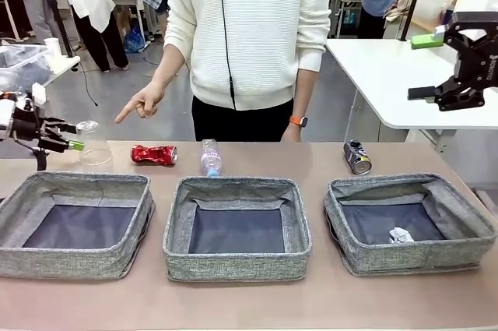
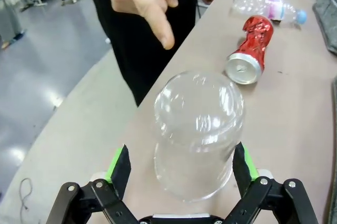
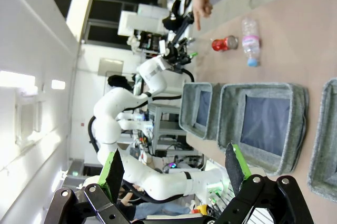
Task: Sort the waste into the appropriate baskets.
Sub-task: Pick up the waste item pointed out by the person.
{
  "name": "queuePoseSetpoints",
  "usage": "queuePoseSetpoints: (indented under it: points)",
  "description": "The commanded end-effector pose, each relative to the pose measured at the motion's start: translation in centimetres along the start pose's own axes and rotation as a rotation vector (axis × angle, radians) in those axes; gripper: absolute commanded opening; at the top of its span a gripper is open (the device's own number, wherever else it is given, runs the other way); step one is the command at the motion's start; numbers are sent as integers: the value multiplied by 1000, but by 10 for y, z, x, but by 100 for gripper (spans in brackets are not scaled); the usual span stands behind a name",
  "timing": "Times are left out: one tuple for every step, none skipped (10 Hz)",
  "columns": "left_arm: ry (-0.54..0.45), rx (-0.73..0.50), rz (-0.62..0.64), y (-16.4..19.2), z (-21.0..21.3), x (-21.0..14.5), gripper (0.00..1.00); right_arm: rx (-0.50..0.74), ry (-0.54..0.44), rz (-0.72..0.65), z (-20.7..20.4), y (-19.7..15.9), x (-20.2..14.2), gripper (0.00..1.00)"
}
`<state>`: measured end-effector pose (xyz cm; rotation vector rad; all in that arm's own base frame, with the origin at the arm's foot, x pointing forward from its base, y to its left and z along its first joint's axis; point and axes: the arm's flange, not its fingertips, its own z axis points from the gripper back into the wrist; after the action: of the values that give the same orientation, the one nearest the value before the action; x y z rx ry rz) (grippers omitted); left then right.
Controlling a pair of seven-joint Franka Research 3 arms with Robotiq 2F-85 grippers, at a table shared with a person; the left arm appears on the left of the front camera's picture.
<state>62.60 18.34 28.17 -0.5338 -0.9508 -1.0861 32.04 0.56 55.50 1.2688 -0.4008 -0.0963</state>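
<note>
Left gripper (image 2: 180,156) low at desk (image 1: 249,300) far-left, jaws spread either side of clear cup (image 2: 197,134). Person's hand (image 1: 144,103) points toward it. Crushed red can (image 1: 154,155), bottle (image 1: 210,158) and dark can (image 1: 357,157) lie behind baskets (image 1: 236,261). Paper ball (image 1: 401,235) in right basket (image 1: 467,245). Right gripper (image 1: 424,66) raised, jaws spread, empty.

The table (image 1: 249,304) has a left basket (image 1: 70,261), a middle basket (image 1: 233,265) and a right basket (image 1: 412,257) in a row, and behind them a cup (image 1: 96,152), a red can (image 1: 153,155), a bottle (image 1: 210,158) and a dark can (image 1: 357,157).
</note>
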Motion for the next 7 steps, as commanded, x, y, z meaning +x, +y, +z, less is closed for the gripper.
queuePoseSetpoints:
  points:
    - [-29, -76, 23, 4, -2, 4, 100, -6, 3, -20, 0, 5, 1, 100]
    - [-37, -85, 19, 3, -8, 5, 100, -6, 3, -20, 0, 5, 1, 100]
    - [-49, -94, 2, 2, -13, 4, 100, -6, 3, -20, 0, 5, 1, 100]
    - [-69, -101, -9, -1, -18, 4, 100, -6, 3, -20, 0, 5, 1, 100]
    - [-87, -116, -7, -2, -21, 3, 100, -6, 3, -20, 0, 5, 1, 100]
    - [-87, -113, -11, -4, -21, 2, 100, -6, 3, -20, 0, 5, 1, 100]
    - [-89, -117, -11, -4, -21, 2, 100, -6, 3, -20, 0, 5, 1, 100]
